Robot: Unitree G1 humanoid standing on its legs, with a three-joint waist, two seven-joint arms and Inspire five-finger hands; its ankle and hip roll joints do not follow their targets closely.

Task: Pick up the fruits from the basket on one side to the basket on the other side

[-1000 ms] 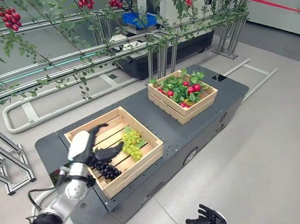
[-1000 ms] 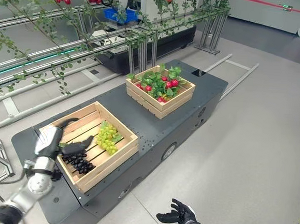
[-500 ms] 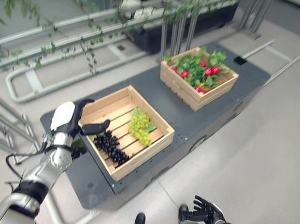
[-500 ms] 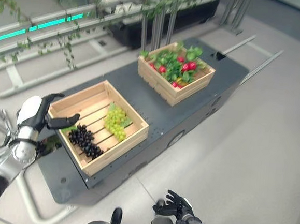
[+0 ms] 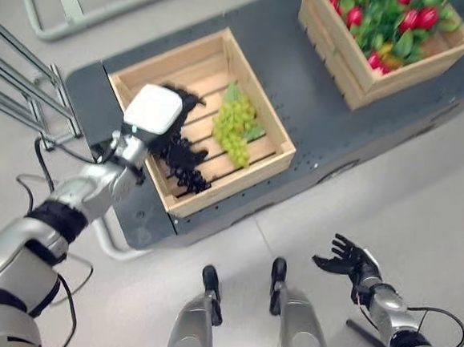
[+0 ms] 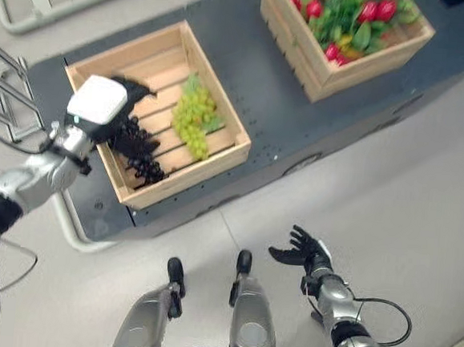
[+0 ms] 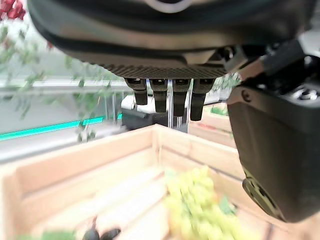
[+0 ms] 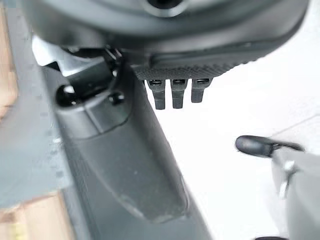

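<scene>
In the left eye view we reach our left hand (image 5: 155, 111) over the near wooden crate (image 5: 279, 142), which sits on the dark grey platform (image 5: 303, 83). The hand hangs above the bunch of black grapes (image 5: 183, 160) lying on the crate's slats, its fingers pointing out nearly level; from here we cannot tell whether they touch the bunch. A bunch of green grapes (image 5: 234, 130) lies just beside the black one, nearer the crate's middle. The far wooden crate (image 5: 360, 77) stands well apart on the same platform and holds red fruits (image 5: 354, 16) among green leaves. Our right hand (image 5: 352, 260) hangs low over the pale floor (image 5: 438, 206), away from the platform, fingers spread and holding nothing.

The right eye view gives us the same layout: left hand (image 6: 101, 104) over the black grapes (image 6: 137, 152), green grapes (image 6: 192, 122) beside them, right hand (image 6: 305, 250) loose above the floor.

In the left wrist view our fingers (image 7: 161, 95) extend straight with the thumb apart from them, gripping nothing. Past them we see the crate's inner wall (image 7: 75, 165), the green grapes (image 7: 198, 200) and a little of the black bunch (image 7: 100, 234) at the edge.

In the right wrist view our fingers (image 8: 173, 93) are straight and released, with the thumb (image 8: 135, 165) stretched out over the floor.
</scene>
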